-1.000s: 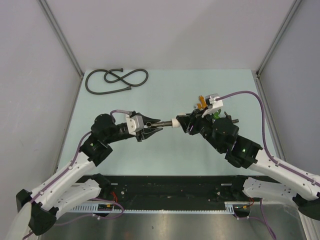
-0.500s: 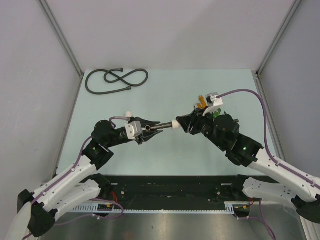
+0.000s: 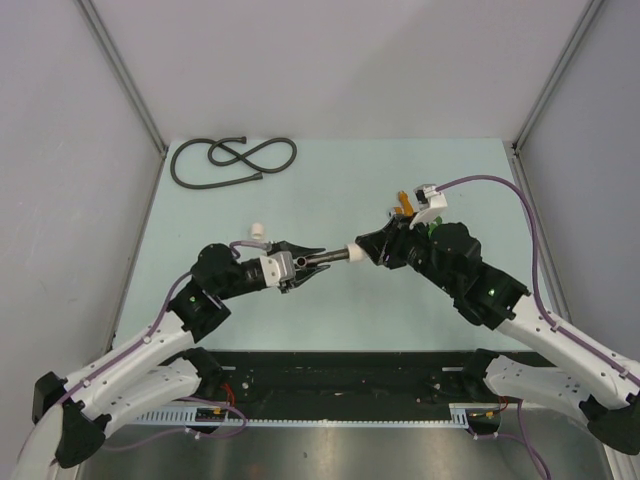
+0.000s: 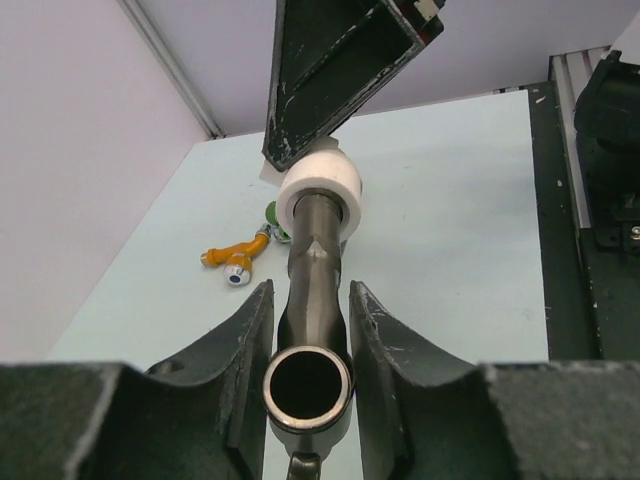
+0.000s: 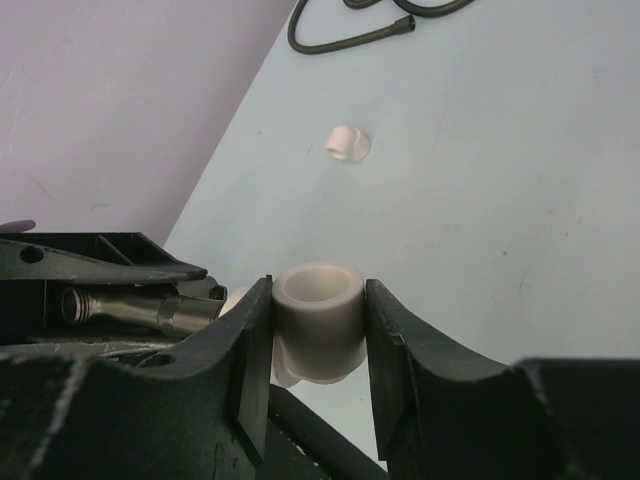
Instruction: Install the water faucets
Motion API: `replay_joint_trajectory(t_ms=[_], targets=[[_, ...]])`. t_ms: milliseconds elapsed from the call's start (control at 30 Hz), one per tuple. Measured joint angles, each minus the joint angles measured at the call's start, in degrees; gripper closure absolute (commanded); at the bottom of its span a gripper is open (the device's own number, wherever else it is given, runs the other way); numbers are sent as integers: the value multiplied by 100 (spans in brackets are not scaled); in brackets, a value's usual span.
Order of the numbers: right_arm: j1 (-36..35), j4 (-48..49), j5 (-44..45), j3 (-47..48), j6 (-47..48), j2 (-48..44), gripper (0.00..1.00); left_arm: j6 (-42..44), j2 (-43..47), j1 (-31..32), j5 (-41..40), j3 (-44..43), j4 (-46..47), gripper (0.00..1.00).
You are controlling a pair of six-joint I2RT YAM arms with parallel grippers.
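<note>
One faucet (image 4: 315, 250) was clamped in the left gripper (image 3: 316, 260), one white fitting (image 5: 318, 312) in the right gripper (image 3: 363, 249) — a second fitting (image 3: 258, 230) was seen apart.

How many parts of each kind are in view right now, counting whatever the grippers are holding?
Dark metal faucet: 1, in the left gripper
White plastic fittings: 2, one in the right gripper, one lying loose
Black hose: 1
Orange Y-shaped part: 1
Green part: 1, mostly hidden
Total: 6
</note>
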State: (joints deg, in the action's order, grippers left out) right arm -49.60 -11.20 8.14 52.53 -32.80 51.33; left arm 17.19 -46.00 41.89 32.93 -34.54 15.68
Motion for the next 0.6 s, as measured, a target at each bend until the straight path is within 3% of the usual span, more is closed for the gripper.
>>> replay_joint_trajectory(t_ms=[433,600], targets=[[356,-153,-658,0,-238,87,100,1394,79,372,-387,-299,-885,100],[448,-157,-861,0,-306,133,100,1539,81,385,-389,-352,-1045,100]])
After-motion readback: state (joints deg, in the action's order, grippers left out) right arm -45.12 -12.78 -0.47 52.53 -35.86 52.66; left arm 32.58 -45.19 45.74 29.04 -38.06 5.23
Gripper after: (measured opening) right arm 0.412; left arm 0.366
